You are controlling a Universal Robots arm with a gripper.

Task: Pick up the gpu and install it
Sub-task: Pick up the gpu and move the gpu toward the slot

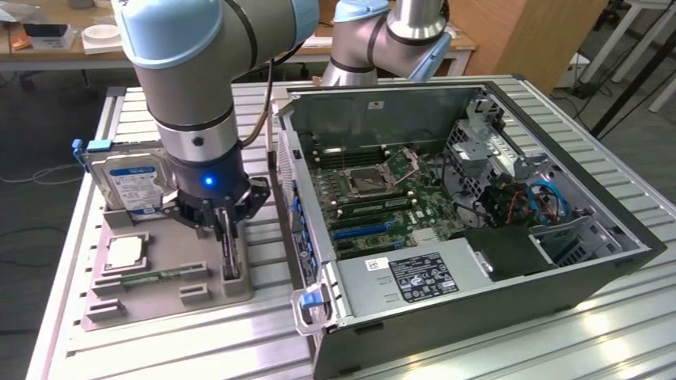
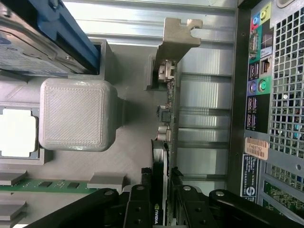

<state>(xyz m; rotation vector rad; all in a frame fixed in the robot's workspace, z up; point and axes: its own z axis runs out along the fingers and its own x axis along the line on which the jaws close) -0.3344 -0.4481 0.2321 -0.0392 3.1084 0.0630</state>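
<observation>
Straddling half-hidden gpu (image 2: 166, 118), hand (image 2: 161, 194), contact unclear

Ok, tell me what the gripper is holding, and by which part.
Cannot tell if it grips yet: the gripper straddles the graphics card's upper edge, away from its bracket.

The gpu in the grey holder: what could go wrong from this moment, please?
1. The gripper sits at one end of the gpu, far from its metal bracket; lifted so, the card may tilt and bind in the grey holder.
2. The computer case wall stands close beside the holder, so the bracket could catch on it.
3. The hard drive stands close to the gripper and might be bumped.
</observation>
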